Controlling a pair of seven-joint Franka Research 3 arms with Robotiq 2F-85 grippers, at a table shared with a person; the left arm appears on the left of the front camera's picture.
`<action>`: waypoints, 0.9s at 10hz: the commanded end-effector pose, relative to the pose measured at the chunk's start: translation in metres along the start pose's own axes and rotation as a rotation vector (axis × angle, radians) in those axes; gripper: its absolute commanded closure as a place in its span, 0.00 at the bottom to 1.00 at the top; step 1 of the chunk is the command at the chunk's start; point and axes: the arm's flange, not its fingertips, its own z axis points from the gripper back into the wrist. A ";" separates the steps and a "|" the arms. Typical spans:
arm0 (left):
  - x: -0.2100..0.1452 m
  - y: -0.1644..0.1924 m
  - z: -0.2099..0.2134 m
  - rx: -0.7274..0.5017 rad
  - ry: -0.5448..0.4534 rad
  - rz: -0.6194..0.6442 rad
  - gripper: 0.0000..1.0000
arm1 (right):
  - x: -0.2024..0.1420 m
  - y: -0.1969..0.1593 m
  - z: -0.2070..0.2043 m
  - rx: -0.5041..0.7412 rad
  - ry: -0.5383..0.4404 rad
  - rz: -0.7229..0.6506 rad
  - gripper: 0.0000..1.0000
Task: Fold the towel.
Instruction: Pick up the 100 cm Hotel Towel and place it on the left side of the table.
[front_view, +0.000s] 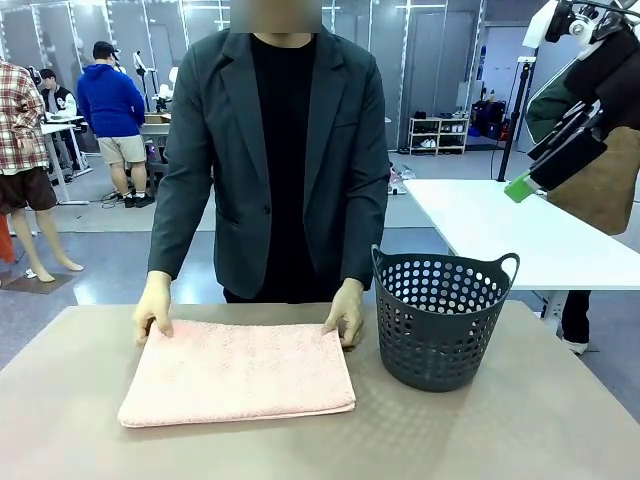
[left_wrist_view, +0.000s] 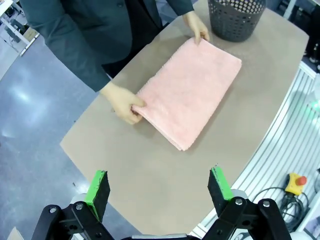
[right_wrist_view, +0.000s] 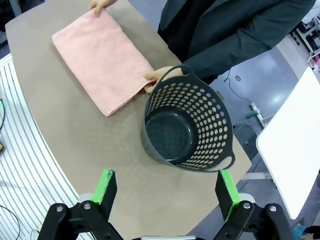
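The salmon-pink towel (front_view: 240, 370) lies folded flat in a rectangle on the brown table, left of the dark basket (front_view: 440, 325). A person in a dark jacket stands at the far side, one hand (front_view: 153, 315) and the other hand (front_view: 345, 312) resting on the towel's far corners. My left gripper (left_wrist_view: 158, 189) hangs open high above the table's near-left part, with the towel (left_wrist_view: 190, 92) far below it. High to the near right of the basket (right_wrist_view: 210, 115) my right gripper (right_wrist_view: 166, 192) is open and empty, the towel (right_wrist_view: 100, 60) beyond it. The right gripper (front_view: 520, 186) sits high at the upper right.
The perforated basket (left_wrist_view: 235, 20) is empty inside. Bare tabletop (front_view: 500, 430) runs along the near edge. A white table (front_view: 520, 230) stands behind on the right. A red stop button (left_wrist_view: 297, 182) lies beside my base.
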 end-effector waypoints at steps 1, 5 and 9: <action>0.000 -0.002 0.001 0.012 0.006 0.019 0.00 | -0.001 0.001 0.000 -0.009 0.002 -0.019 0.00; 0.000 -0.002 0.001 0.012 0.006 0.019 0.00 | -0.001 0.001 0.000 -0.009 0.002 -0.019 0.00; 0.000 -0.002 0.001 0.012 0.006 0.019 0.00 | -0.001 0.001 0.000 -0.009 0.002 -0.019 0.00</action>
